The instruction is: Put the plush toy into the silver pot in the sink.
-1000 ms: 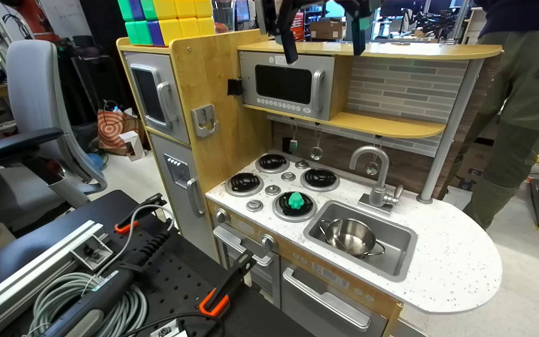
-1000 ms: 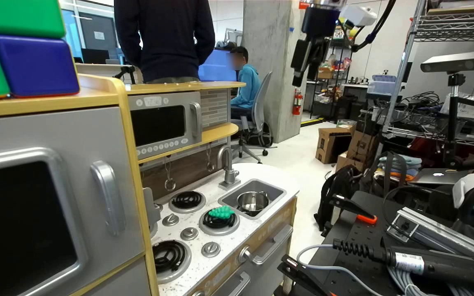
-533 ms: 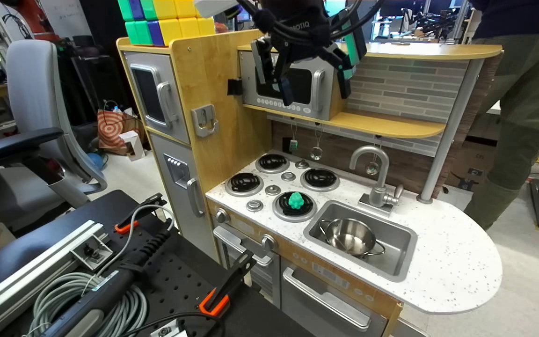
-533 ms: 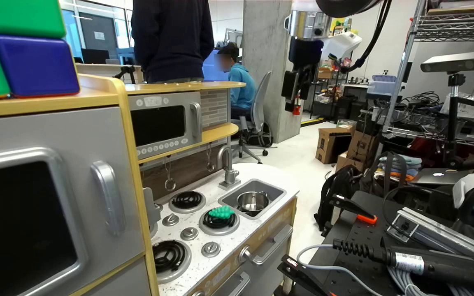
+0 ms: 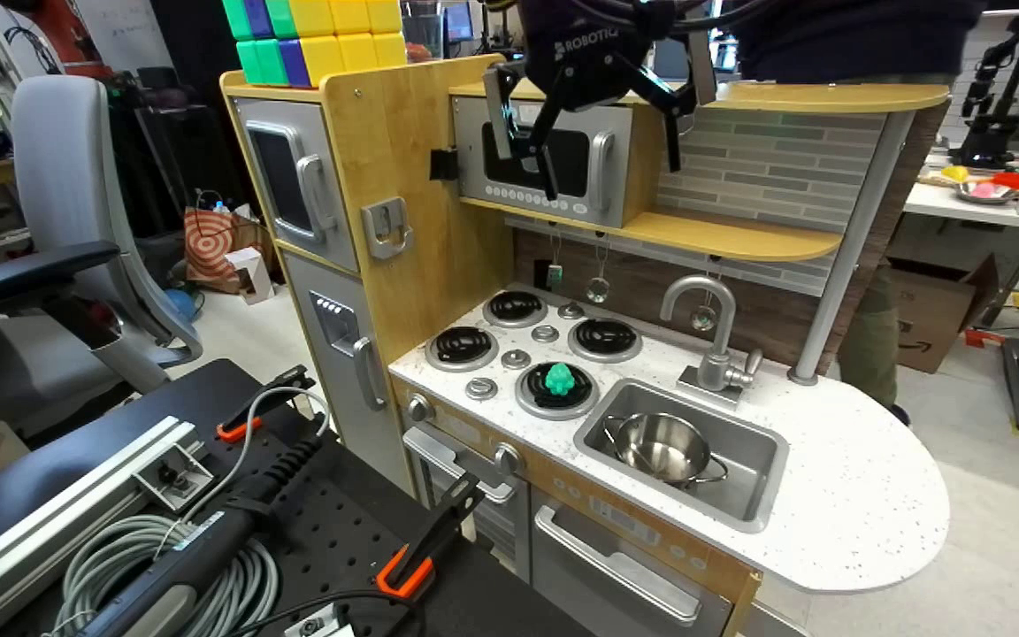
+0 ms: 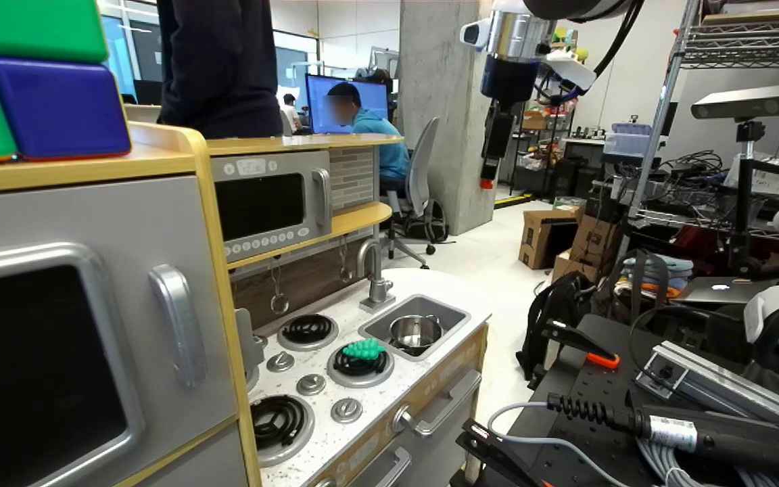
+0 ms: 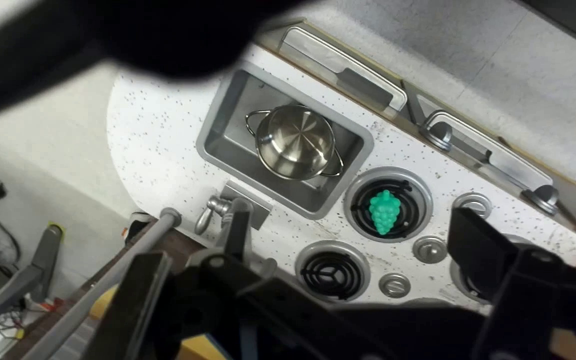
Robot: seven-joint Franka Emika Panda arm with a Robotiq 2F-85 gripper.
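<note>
The plush toy is bright green, bumpy and shaped like a grape bunch. It lies on the black burner nearest the sink in both exterior views (image 5: 560, 379) (image 6: 364, 350) and in the wrist view (image 7: 384, 212). The silver pot (image 5: 664, 447) (image 6: 416, 333) (image 7: 296, 142) stands upright inside the sink (image 5: 750, 487) (image 6: 454, 319) (image 7: 218, 140), and its inside looks empty. My gripper (image 5: 612, 177) (image 6: 488, 177) is open and empty, high above the countertop. In the wrist view the open fingers (image 7: 350, 225) spread wide, with the toy showing between and beyond them, well below.
A curved faucet (image 5: 715, 332) rises behind the sink. A wooden shelf (image 5: 731, 237) with a toy microwave (image 5: 545, 159) and a grey post (image 5: 854, 239) stand at the back. A tall cabinet (image 5: 430, 177) borders the stove. A person (image 6: 220, 67) stands behind the kitchen.
My gripper has come down into fuller view from the top and has turned about its axis; its fingers stay open. The toy and pot have not moved. The person behind has shifted.
</note>
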